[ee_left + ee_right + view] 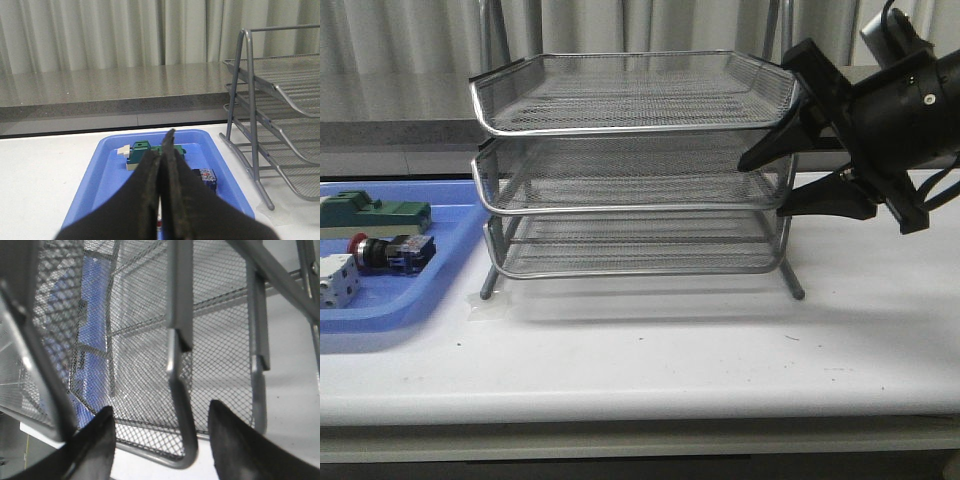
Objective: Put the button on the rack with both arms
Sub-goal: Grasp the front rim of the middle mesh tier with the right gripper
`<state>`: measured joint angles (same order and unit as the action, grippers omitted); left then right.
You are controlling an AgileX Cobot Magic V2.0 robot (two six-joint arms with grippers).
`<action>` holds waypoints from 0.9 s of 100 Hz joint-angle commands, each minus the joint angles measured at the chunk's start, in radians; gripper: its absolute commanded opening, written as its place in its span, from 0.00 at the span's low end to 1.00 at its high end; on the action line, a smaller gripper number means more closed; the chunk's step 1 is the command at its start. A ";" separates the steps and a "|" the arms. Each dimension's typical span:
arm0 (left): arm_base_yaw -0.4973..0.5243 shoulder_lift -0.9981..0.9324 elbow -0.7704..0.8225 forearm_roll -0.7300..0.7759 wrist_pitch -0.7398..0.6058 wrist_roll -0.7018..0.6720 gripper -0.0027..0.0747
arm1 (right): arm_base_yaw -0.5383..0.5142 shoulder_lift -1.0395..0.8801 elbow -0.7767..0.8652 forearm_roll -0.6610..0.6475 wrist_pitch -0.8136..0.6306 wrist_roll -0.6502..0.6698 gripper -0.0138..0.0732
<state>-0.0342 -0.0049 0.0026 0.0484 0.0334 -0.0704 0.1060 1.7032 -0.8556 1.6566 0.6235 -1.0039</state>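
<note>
Front view showed the right hand spread wide at the rack's right end, fingers either side of the middle tray's rim, holding nothing. This looked like the bracing step, before any pickup. The button lay in the blue tray left of the rack, between a green block and a white block. The left hand, fingers pressed together and empty, hovered over that tray. Next it probably needed to open and descend onto the button.
</note>
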 commanded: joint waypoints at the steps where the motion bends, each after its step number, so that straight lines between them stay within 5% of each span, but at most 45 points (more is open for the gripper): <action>1: -0.002 -0.031 0.034 -0.003 -0.081 -0.010 0.01 | -0.001 -0.024 -0.035 0.045 0.052 -0.018 0.64; 17: -0.002 -0.031 0.034 -0.003 -0.081 -0.010 0.01 | -0.001 -0.011 -0.035 0.046 0.065 -0.018 0.58; 55: -0.002 -0.031 0.034 -0.003 -0.081 -0.010 0.01 | -0.001 -0.010 -0.033 0.036 0.091 -0.018 0.19; 90: -0.002 -0.031 0.034 -0.003 -0.081 -0.010 0.01 | -0.001 -0.017 -0.012 -0.059 0.141 -0.009 0.16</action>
<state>-0.0342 -0.0049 0.0026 0.0484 0.0334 -0.0704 0.1042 1.7338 -0.8622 1.6310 0.6539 -1.0033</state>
